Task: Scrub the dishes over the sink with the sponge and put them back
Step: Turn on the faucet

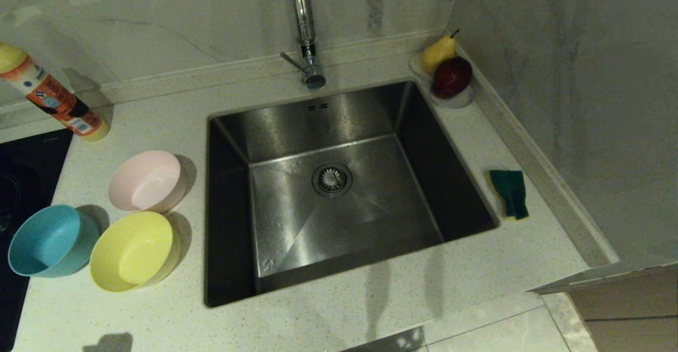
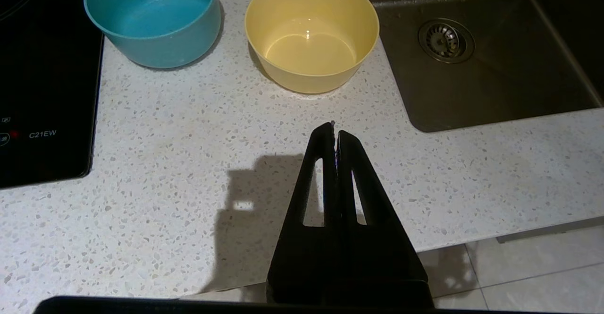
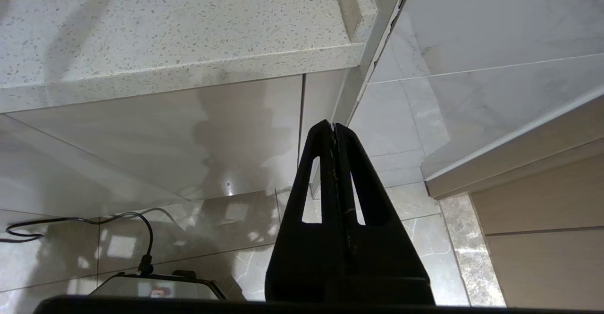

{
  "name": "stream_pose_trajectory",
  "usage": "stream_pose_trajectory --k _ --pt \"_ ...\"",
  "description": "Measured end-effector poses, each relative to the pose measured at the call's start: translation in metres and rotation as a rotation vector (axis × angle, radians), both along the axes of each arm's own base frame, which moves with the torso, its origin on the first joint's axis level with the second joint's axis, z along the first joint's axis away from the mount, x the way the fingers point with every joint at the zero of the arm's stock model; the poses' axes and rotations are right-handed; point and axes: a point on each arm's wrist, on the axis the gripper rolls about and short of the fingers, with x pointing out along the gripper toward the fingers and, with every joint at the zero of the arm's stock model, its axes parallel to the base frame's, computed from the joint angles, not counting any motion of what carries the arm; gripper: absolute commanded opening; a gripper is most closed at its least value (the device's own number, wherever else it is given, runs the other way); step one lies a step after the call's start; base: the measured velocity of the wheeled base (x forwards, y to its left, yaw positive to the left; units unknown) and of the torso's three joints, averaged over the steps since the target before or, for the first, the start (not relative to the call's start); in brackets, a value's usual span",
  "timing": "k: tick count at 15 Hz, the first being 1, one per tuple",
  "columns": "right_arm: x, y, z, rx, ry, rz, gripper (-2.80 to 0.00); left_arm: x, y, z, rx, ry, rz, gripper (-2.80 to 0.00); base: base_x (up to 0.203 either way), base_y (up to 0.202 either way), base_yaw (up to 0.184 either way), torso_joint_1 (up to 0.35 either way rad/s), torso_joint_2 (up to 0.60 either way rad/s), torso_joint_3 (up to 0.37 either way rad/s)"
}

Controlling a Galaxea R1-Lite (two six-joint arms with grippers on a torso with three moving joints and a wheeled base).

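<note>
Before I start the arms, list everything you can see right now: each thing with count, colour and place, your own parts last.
bowls: three, pale pink, teal blue, yellow; upright on the counter left of the sink
sponge: one, dark green on yellow; counter right of the sink
sink: one, steel; centre, nothing in it
faucet: one, chrome; behind the sink
fruit dish: one, white, holding a yellow pear and a red apple; back right corner
bottle: one, orange label, yellow cap; back left
cooktop: one, black; far left
left gripper: black, shut, above the counter's front edge near the yellow bowl
right gripper: black, shut, off the counter's right front corner, over the floor
</note>
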Motion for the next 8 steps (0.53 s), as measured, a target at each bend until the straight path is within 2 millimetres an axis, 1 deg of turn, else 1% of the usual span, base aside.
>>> stream_pose_trajectory --k 8 --pt "0.0 0.0 0.0 0.0 0.0 0.0 -2.8 0.0 0.0 0.0001 0.015 -0.001 0.0 -2.8 0.0 0.0 0.0 0.0 0.0 0.0"
